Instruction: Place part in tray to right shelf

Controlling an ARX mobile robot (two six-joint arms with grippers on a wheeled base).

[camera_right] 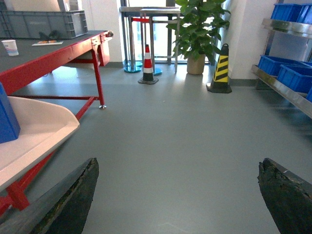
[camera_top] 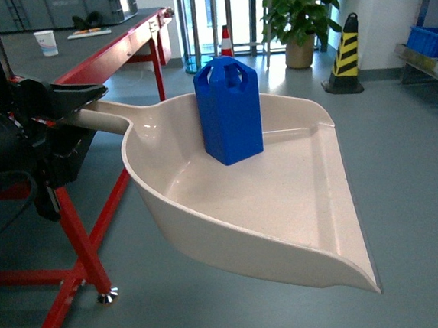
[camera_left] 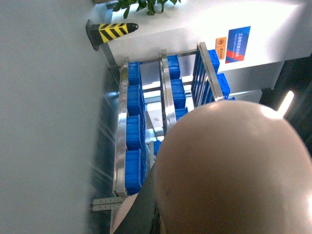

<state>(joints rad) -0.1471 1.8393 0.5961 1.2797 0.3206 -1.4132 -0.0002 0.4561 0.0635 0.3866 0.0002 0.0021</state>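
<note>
The cream tray (camera_top: 307,202) hangs in the air in the middle of the head view, its lip pointing down to the right. My left gripper (camera_top: 75,101) is shut on its handle at the left. The blue part (camera_top: 229,109) stands upright in the tray's back end. In the left wrist view the tray's rounded underside (camera_left: 234,170) fills the lower right. A corner of the tray (camera_right: 34,136) and the part (camera_right: 7,119) show at the left of the right wrist view. My right gripper (camera_right: 178,195) is open over bare floor, holding nothing. The right shelf (camera_right: 287,90) stands at the far right.
A red-framed table (camera_top: 94,48) with a paper cup (camera_top: 46,42) stands at the left, its legs under the tray. A striped cone (camera_right: 147,66), a yellow-black bollard (camera_top: 346,53) and a potted plant (camera_top: 297,7) stand at the back. Blue crates (camera_right: 282,73) sit on the shelf.
</note>
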